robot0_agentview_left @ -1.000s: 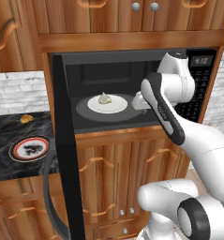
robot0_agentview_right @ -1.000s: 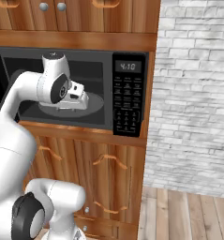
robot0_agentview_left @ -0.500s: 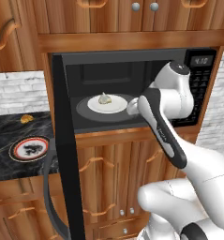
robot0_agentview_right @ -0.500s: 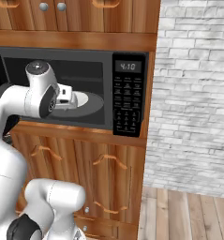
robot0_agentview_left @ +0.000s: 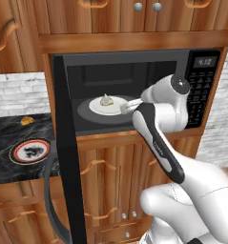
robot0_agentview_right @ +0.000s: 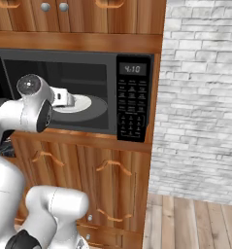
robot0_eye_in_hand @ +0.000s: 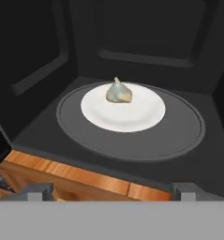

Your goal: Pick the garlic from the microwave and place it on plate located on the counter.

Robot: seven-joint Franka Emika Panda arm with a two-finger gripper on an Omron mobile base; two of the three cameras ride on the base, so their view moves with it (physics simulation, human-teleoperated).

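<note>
Microwave door swung open. Garlic sitting near far edge of plain white plate, on dark turntable inside the cavity. Pincer at cavity mouth, just right of white plate, apart from garlic; spread wide, holding nothing. Red-rimmed plate near front edge of black marble surface, left of microwave. Small orange lump toward back edge.
</note>
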